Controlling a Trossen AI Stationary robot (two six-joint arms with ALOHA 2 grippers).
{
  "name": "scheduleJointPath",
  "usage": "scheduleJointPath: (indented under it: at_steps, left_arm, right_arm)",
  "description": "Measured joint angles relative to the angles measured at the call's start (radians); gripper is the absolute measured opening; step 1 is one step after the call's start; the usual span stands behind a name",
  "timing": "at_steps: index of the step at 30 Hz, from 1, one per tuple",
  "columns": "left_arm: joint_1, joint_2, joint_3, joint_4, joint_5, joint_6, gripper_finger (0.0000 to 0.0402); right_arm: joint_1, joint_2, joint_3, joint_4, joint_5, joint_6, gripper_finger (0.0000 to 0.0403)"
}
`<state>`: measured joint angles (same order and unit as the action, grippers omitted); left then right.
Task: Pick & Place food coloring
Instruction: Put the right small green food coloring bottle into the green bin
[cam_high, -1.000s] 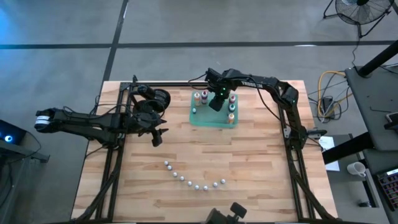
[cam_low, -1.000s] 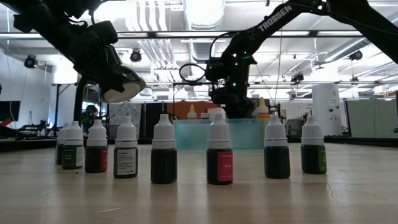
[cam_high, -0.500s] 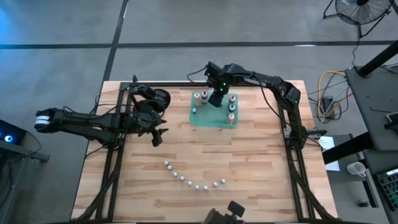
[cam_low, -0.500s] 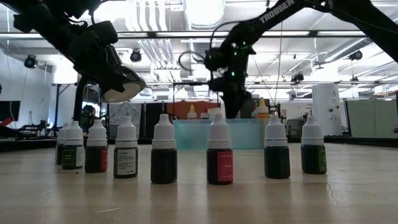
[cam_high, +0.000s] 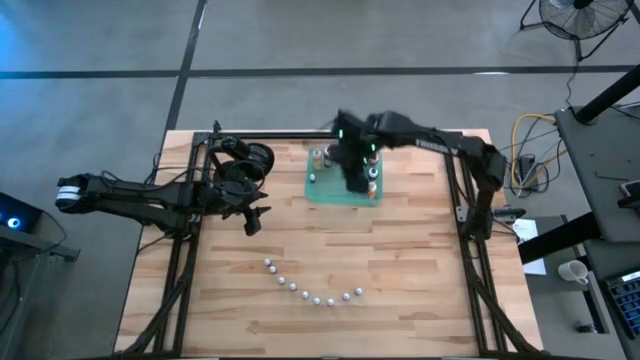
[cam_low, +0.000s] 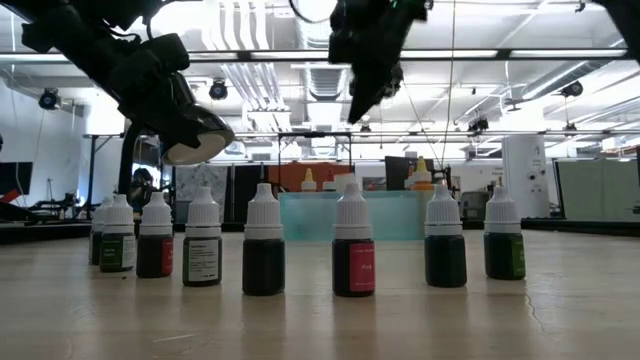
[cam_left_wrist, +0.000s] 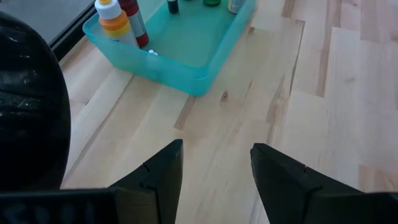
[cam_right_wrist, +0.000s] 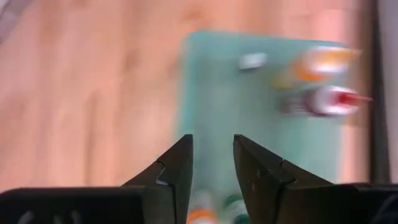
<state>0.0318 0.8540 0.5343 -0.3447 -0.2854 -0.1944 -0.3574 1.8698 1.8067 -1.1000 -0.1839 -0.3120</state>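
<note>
From above I see the right gripper (cam_high: 354, 172) over the green tray (cam_high: 322, 192), blurred, so its fingers don't read there. My right wrist camera settles it: the two fingers (cam_right_wrist: 177, 168) stand a narrow gap apart with nothing between them, the tray below and an orange bottle (cam_right_wrist: 317, 62) and a red bottle (cam_right_wrist: 326, 99) lying ahead. The low camera shows what the top one can't: that gripper hangs high, well clear of the tray. It also shows a row of small bottles (cam_low: 352, 243) upright on the table (cam_high: 400, 260), near the camera, well apart from either gripper. The left gripper (cam_left_wrist: 214, 174) waits open beside the tray, empty.
</note>
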Motion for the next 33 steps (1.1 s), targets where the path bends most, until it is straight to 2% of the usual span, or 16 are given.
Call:
scheduleJointPath:
  at_steps: [4, 7, 10, 13, 18, 20, 23, 27, 33]
  left_arm:
    - [0.000, 0.000, 0.000, 0.000, 0.000, 0.000, 0.0163]
    - [0.000, 0.000, 0.000, 0.000, 0.000, 0.000, 0.0163]
    - [0.000, 0.000, 0.000, 0.000, 0.000, 0.000, 0.0163]
    - [0.000, 0.000, 0.000, 0.000, 0.000, 0.000, 0.0163]
    - [0.000, 0.000, 0.000, 0.000, 0.003, -0.017, 0.0163]
    - [-0.001, 0.000, 0.000, 0.001, 0.043, -0.115, 0.0163]
    - [-0.001, 0.000, 0.000, 0.017, 0.106, -0.264, 0.0163]
    - [-0.001, 0.000, 0.000, 0.021, 0.114, -0.273, 0.0163]
    - [-0.004, 0.000, 0.000, 0.031, 0.114, -0.381, 0.0163]
  right_arm:
    - [0.134, -0.033, -0.054, -0.140, -0.003, -0.147, 0.0105]
    - [0.215, -0.038, -0.107, -0.205, -0.003, -0.152, 0.0105]
    - [0.282, -0.038, -0.171, -0.202, -0.027, -0.073, 0.0105]
    - [0.351, -0.047, -0.242, -0.167, -0.079, -0.088, 0.0107]
    - [0.420, -0.051, -0.358, -0.067, -0.080, -0.130, 0.0115]
    - [0.423, -0.051, -0.390, -0.049, -0.077, -0.097, 0.0116]
    - [0.425, -0.051, -0.414, -0.046, -0.064, 0.048, 0.0110]
    - [0.423, -0.083, -0.423, 0.007, -0.108, 0.127, 0.0096]
    - [0.464, -0.176, -0.462, 0.151, -0.116, 0.260, 0.0078]
